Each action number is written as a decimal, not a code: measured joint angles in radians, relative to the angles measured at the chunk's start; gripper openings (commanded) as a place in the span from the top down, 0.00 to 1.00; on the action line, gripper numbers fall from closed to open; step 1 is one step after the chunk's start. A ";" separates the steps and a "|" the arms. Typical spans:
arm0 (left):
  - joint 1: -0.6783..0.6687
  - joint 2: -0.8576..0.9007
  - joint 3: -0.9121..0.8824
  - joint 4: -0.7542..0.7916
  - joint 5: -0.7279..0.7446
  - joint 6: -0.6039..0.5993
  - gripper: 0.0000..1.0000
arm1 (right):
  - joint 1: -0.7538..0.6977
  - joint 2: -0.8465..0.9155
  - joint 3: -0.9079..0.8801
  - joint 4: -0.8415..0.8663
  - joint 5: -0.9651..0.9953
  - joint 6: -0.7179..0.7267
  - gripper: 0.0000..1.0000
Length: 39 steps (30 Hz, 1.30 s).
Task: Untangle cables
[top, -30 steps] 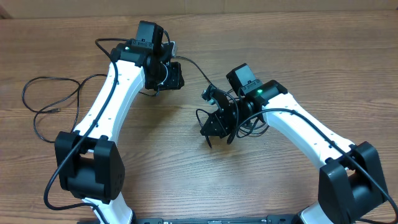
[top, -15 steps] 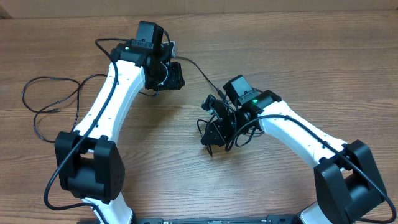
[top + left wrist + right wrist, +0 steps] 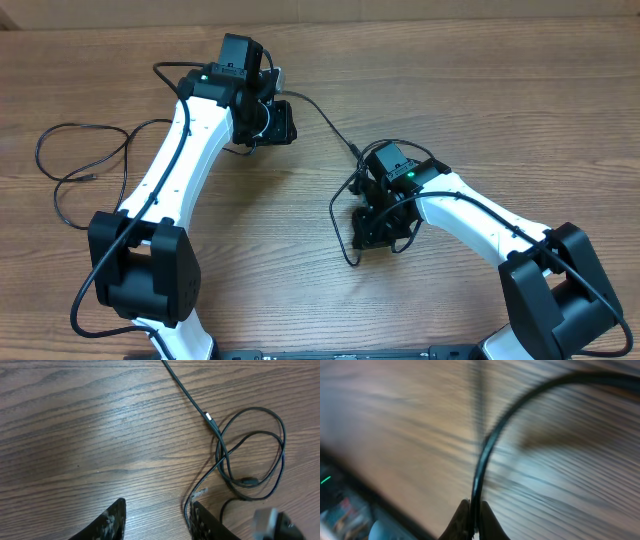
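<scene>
Robot lab: two robot arms (image 3: 165, 165) at wooden table (image 3: 500, 80)

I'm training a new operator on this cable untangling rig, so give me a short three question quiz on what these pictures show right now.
1. True or false: the right pincer is shut on a thin black cable.
2. The left pincer is: A) open, B) shut on a cable, C) out of view.
3. In the overhead view, on which side of the wooden table does a loose cable loop lie away from both pincers?
Key: 1 true; 2 A; 3 the left side.
</scene>
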 measured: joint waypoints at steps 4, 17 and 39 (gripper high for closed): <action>0.000 0.000 0.000 0.000 0.000 0.000 0.59 | 0.000 0.000 0.000 -0.046 0.100 0.108 0.96; 0.000 0.000 0.000 -0.007 -0.038 0.000 0.57 | 0.000 0.000 -0.003 -0.244 0.334 0.374 0.62; -0.012 0.000 0.000 0.005 -0.052 -0.094 0.40 | -0.215 0.002 0.403 -0.314 0.360 0.272 0.50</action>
